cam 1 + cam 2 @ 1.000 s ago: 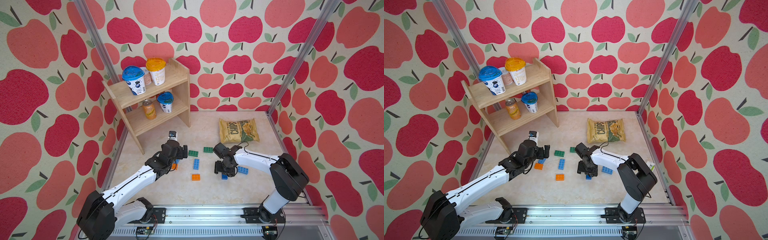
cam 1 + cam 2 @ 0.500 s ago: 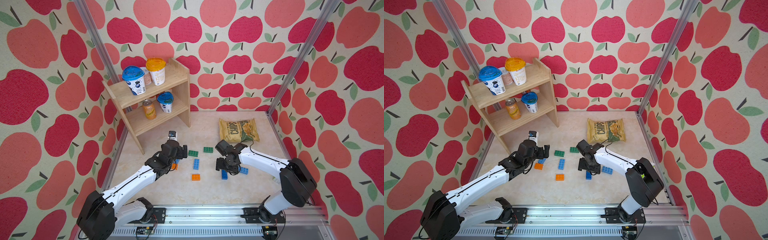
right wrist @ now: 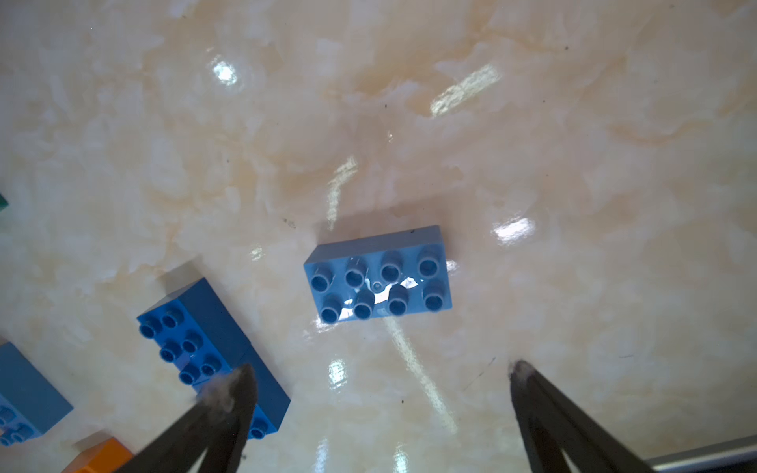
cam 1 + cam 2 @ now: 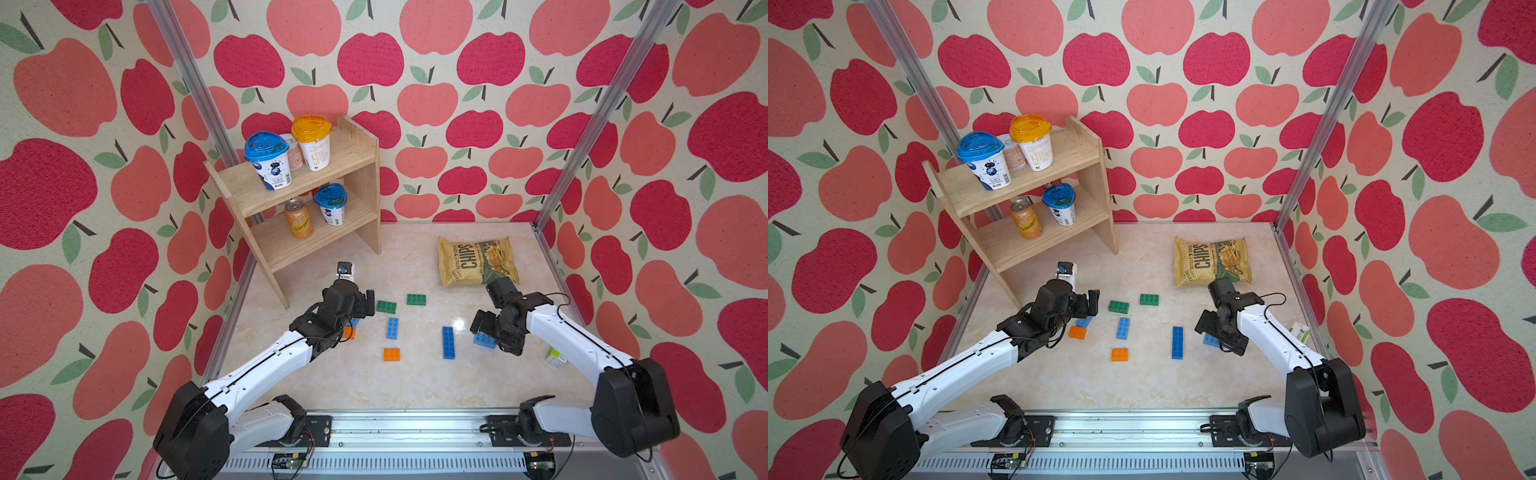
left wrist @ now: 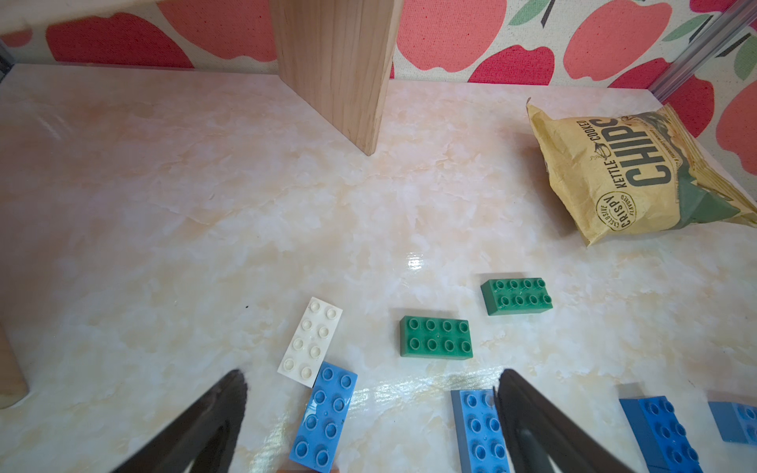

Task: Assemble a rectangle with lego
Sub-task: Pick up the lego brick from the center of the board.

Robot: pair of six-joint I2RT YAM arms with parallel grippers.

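The left gripper hangs over the shiny pale table with its two black fingers wide apart and nothing held. Between them a light blue brick touches the end of a white brick, a second blue brick is partly hidden behind one finger, and a dark blue brick lies off to the side. Farther off are a near green brick, a far green brick, a yellow chips bag and a wooden shelf board by the apple wall.
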